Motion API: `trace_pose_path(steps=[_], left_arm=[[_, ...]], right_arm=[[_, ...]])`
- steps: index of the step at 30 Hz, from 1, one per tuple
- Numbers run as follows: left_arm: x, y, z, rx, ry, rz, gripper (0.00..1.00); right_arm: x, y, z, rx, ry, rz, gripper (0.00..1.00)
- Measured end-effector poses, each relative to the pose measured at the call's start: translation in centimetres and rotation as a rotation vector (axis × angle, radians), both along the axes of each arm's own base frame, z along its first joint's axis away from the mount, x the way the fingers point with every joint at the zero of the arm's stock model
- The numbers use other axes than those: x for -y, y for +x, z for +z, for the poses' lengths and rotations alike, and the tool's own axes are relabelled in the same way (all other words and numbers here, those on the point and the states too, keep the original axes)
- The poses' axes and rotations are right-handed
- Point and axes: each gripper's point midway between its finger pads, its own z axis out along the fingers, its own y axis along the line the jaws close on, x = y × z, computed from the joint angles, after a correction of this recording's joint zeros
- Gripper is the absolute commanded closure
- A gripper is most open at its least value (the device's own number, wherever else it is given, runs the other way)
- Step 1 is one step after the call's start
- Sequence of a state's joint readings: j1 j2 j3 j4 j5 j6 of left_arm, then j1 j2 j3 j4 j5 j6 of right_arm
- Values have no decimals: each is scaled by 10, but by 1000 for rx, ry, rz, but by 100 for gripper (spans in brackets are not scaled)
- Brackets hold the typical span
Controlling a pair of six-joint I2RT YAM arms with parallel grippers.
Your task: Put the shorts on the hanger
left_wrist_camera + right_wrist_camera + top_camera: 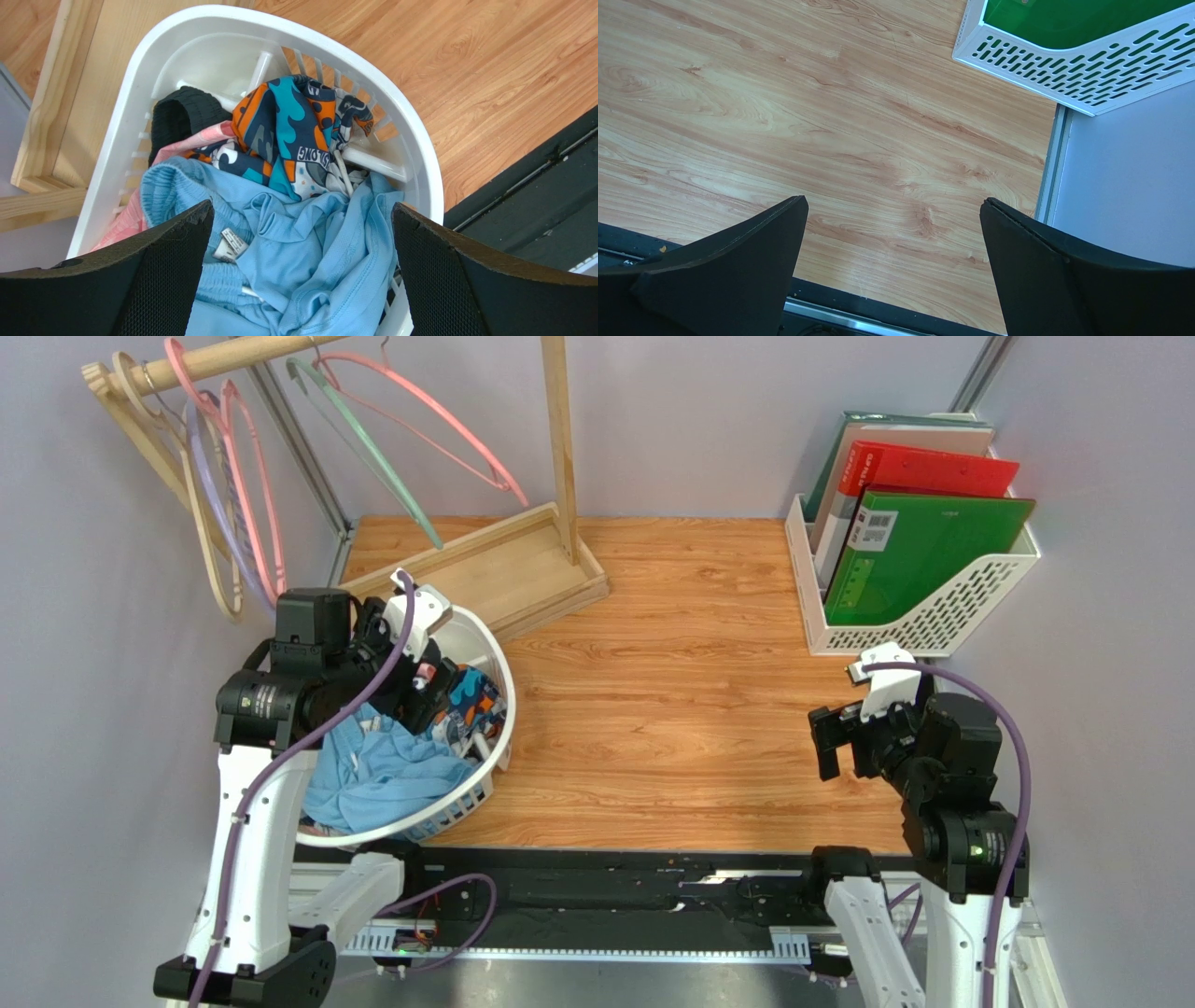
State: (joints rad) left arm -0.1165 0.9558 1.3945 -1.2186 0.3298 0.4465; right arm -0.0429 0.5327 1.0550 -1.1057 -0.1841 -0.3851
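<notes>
The light blue shorts (376, 773) lie crumpled on top of the clothes in a white laundry basket (495, 703) at the near left. In the left wrist view the shorts (316, 259) show their white label and a bit of drawstring. My left gripper (421, 689) is open just above them, with its fingers on either side of the fabric (302, 210), holding nothing. The salmon-pink hanger (494, 465) hangs from the wooden rail at the back left. My right gripper (839, 739) is open and empty over bare table at the near right (892, 203).
The basket (210, 21) also holds a patterned dark-blue and orange cloth (288, 126), a pink garment (189, 143) and a black one (179, 115). The wooden rack base (491, 574) and post (558, 434) stand behind it. A white file holder (912, 609) stands at the back right.
</notes>
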Motion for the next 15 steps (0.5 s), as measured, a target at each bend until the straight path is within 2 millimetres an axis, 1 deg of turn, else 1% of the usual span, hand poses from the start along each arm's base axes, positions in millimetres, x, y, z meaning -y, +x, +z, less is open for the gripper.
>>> trace_pose_path(steps=[4, 8, 13, 15], left_arm=[[0, 6, 8, -3, 3, 1, 1], [-2, 10, 10, -23, 21, -1, 1], [-10, 9, 4, -60, 88, -16, 1], [-14, 11, 1, -65, 122, -26, 1]], right_arm=[[0, 1, 2, -7, -16, 12, 0], [-1, 5, 1, -26, -20, 31, 0], [-4, 7, -7, -76, -15, 50, 0], [-4, 8, -11, -98, -15, 56, 0]])
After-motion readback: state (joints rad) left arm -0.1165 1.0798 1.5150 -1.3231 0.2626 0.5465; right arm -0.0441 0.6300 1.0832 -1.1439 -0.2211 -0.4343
